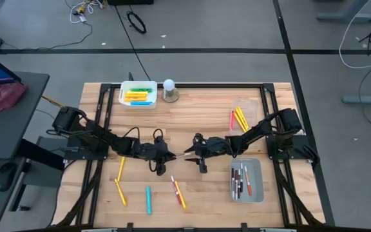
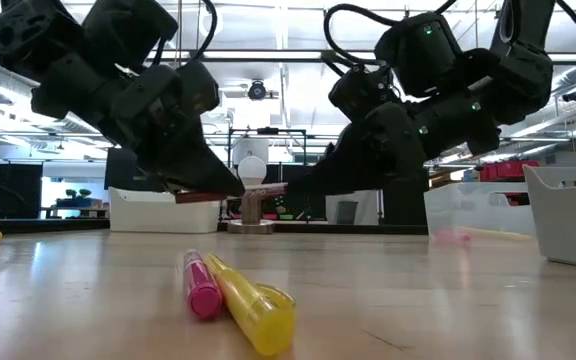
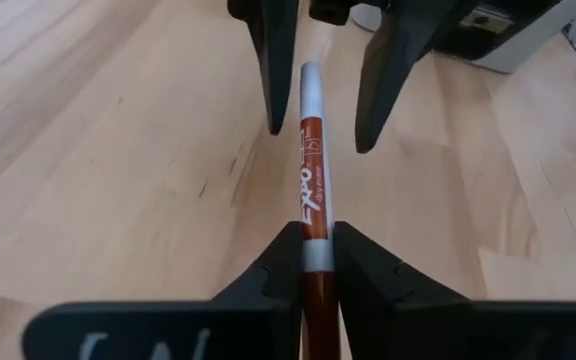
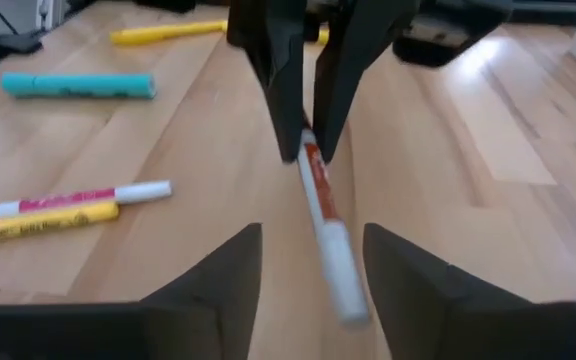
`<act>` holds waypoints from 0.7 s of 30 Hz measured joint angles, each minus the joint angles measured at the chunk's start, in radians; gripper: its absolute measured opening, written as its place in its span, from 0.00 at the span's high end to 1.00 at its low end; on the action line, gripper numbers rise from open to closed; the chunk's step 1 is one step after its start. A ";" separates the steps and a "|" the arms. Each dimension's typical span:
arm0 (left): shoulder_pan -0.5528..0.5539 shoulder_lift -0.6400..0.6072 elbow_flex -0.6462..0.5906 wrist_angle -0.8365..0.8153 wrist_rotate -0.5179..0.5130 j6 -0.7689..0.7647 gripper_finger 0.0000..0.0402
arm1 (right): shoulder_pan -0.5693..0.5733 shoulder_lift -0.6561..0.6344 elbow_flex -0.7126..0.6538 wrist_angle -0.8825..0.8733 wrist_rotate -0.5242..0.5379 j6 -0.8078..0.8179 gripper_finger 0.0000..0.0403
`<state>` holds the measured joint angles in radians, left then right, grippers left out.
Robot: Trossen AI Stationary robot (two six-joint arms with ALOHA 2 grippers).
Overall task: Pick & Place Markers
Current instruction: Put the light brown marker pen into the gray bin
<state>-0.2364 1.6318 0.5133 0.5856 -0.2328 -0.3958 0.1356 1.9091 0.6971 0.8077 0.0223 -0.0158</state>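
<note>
A red-barrelled Expo marker (image 3: 311, 170) with one white end is held in the air over the table's middle by my left gripper (image 3: 316, 255), which is shut on it. My right gripper (image 4: 313, 232) faces it from the table's right. It is open, and its fingers (image 3: 273, 70) stand on either side of the marker's white free end (image 4: 340, 275) without touching it. In the high view the two grippers meet at the marker (image 1: 180, 156). Other markers lie flat on the table: a pink and yellow pair (image 1: 178, 191), a teal one (image 1: 149, 200) and two yellow ones (image 1: 120, 180). My left gripper pinches the marker between its two fingers, at the white band between the red barrel and the dark red cap. The fingers come about level from the table's left and lie along the marker. The marker is lifted clear of the table, about level, its free end (image 2: 268, 188) pointing at my right gripper.
A white bin (image 1: 138, 95) with yellow and green markers stands at the far left, a white ball-topped round object (image 1: 169, 90) beside it. A grey bin (image 1: 247, 180) holding several markers sits near right; red and yellow markers (image 1: 237, 119) lie far right.
</note>
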 joint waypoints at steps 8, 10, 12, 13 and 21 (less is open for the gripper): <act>0.004 0.000 0.000 0.001 -0.006 0.000 0.88 | 0.000 0.000 0.001 0.011 0.011 0.001 0.76; 0.005 0.000 0.000 0.001 -0.017 0.000 0.88 | -0.001 0.000 0.001 -0.003 0.036 0.011 0.83; 0.004 0.000 0.000 -0.001 -0.029 0.007 0.87 | 0.000 0.000 0.001 -0.009 0.036 0.022 0.90; 0.004 0.000 0.000 -0.001 -0.030 0.008 0.87 | 0.000 0.000 0.001 -0.011 0.034 0.025 0.93; 0.005 -0.001 0.000 0.022 -0.044 0.117 0.78 | 0.039 -0.063 0.003 -0.132 0.108 0.042 0.95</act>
<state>-0.2317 1.6304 0.5137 0.6080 -0.2766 -0.2784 0.1744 1.8462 0.6998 0.6758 0.1306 0.0264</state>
